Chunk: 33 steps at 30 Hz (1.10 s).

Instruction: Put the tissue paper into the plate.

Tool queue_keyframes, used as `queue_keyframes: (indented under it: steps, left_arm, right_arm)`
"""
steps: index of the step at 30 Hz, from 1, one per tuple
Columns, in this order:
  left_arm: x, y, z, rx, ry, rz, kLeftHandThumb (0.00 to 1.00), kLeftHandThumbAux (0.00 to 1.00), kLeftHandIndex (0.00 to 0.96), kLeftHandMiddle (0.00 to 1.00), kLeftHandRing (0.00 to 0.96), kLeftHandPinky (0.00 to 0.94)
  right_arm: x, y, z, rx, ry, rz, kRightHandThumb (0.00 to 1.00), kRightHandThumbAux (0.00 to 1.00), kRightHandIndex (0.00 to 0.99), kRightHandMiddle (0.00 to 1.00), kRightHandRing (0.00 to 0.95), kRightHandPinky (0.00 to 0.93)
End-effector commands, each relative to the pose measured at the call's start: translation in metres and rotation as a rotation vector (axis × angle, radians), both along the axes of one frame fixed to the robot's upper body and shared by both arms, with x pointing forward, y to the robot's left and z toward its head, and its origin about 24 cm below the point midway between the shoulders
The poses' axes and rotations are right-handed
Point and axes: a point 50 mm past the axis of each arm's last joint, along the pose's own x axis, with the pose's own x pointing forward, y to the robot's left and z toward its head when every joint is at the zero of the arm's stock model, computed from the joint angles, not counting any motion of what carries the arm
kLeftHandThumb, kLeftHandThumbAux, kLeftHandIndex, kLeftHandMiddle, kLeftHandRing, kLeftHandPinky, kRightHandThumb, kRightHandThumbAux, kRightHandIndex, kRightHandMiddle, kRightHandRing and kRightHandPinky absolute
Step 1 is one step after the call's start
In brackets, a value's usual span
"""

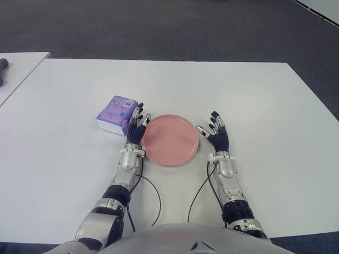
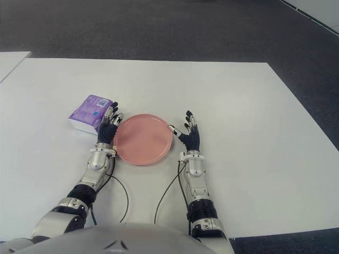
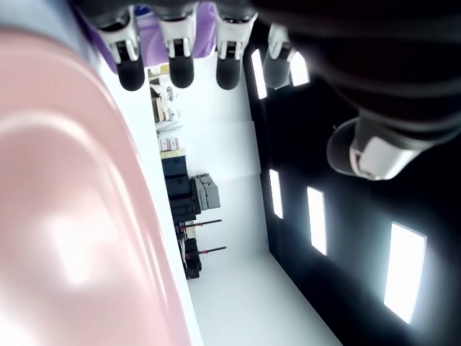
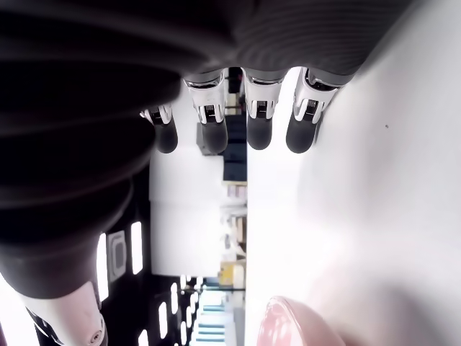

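A purple tissue pack (image 1: 117, 113) lies on the white table (image 1: 222, 90), just left of a pink plate (image 1: 170, 139). My left hand (image 1: 136, 127) stands between the pack and the plate's left rim, fingers spread and holding nothing. In the left wrist view the fingertips (image 3: 180, 68) point past the purple tissue pack (image 3: 209, 16), with the pink plate (image 3: 65, 216) alongside. My right hand (image 1: 216, 132) shows just right of the plate, fingers spread and empty.
A second white table (image 1: 18, 69) stands at the far left with a dark object (image 1: 3, 69) on it. Dark carpet (image 1: 175, 26) lies beyond the table's far edge. Two black cables (image 1: 153, 196) run from the wrists toward me.
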Motion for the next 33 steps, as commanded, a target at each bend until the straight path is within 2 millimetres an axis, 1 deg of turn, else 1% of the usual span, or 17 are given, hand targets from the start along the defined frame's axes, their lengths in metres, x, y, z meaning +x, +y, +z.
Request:
queue_keyframes:
  steps: [1,21,33]
  left_arm:
    - [-0.0236,0.0028,-0.026,-0.003,0.126,-0.002,0.0,0.398,0.0,0.0,0.0,0.0]
    - [-0.0227,0.0033,-0.0239,0.003,0.113,-0.006,0.0,0.402,0.0,0.0,0.0,0.0]
    - [-0.0225,0.0035,-0.024,0.016,0.121,0.0,0.0,0.39,0.0,0.0,0.0,0.0]
  right_arm:
    - [-0.015,-0.001,-0.0241,0.021,0.143,-0.013,0.027,0.753,0.0,0.0,0.0,0.0]
    - [-0.014,-0.0009,-0.0235,0.028,0.135,-0.006,0.04,0.736,0.0,0.0,0.0,0.0]
    - [-0.0145,-0.0011,-0.0227,0.02,0.123,0.0,0.026,0.71,0.0,0.0,0.0,0.0]
